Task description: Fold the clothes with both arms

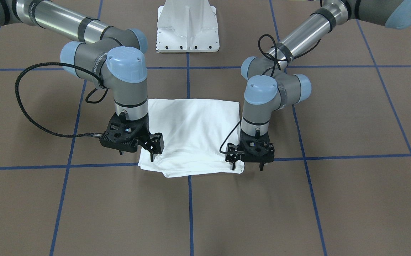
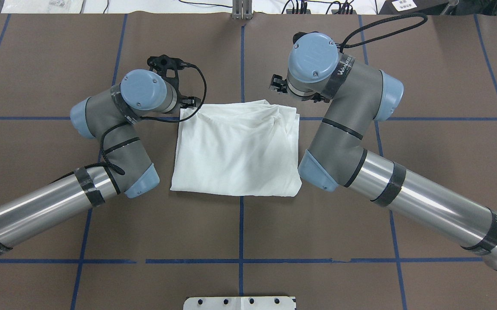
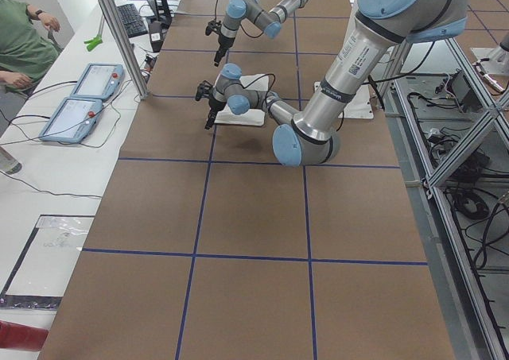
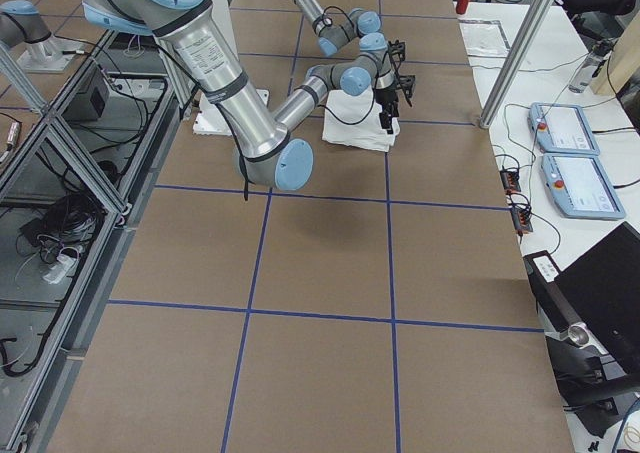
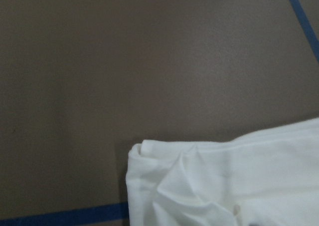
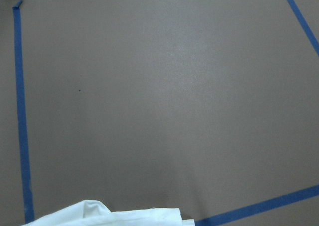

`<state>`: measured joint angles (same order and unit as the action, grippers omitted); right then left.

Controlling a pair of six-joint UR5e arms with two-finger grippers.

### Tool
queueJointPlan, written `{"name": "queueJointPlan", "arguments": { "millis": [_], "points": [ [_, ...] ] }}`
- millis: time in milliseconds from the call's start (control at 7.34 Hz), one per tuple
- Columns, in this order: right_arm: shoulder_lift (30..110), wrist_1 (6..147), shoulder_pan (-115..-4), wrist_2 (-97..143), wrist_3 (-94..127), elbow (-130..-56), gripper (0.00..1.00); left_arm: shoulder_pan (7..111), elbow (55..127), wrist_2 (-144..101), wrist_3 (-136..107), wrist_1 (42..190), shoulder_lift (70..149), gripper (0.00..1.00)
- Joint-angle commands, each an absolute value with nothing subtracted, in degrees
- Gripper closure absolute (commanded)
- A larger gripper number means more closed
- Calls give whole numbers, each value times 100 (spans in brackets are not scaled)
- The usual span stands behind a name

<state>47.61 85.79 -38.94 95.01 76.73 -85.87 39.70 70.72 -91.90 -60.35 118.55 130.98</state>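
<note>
Found the shirt (image 1: pixel 194 135) folded into a rough rectangle at the middle of the table (image 1: pixel 333 213), lying across a crossing of blue tape (image 1: pixel 351 156). Saw it flat along the robot's side and rumpled, in layers, along the far edge. From the front, caught the left gripper (image 1: pixel 248 164) at one far corner, spread wide, one finger (image 1: pixel 234 164) over the cloth and the other past its edge. Placed the right gripper (image 1: pixel 154 151) over the other far corner; its jaws stood wide open too. Got only cloth, table and tape from both wrist cameras: a bunched corner on the left, a sliver of edge on the right. Noted the base (image 1: pixel 187 28) behind, well apart from the shirt.
</note>
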Motion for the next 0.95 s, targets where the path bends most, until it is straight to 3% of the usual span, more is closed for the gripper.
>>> {"name": "queueJointPlan", "arguments": {
  "millis": [0, 273, 681, 818],
  "points": [
    [4764, 8587, -3894, 9510, 7673, -8587, 0, 4507, 6917, -9175, -5985, 11839, 13192, 0],
    [4764, 8622, -4076, 10033, 7420, -8639, 0, 4771, 7502, -9935, -5417, 11813, 13071, 0],
    [5770, 8901, -5023, 11341, 6070, -9655, 0, 5367, 9976, -10851, -3470, 10211, 11877, 0],
    [6166, 9260, -5567, 12025, 5038, -10016, 0, 5779, 10506, -11255, -2593, 9604, 11630, 0]
  ]
}}
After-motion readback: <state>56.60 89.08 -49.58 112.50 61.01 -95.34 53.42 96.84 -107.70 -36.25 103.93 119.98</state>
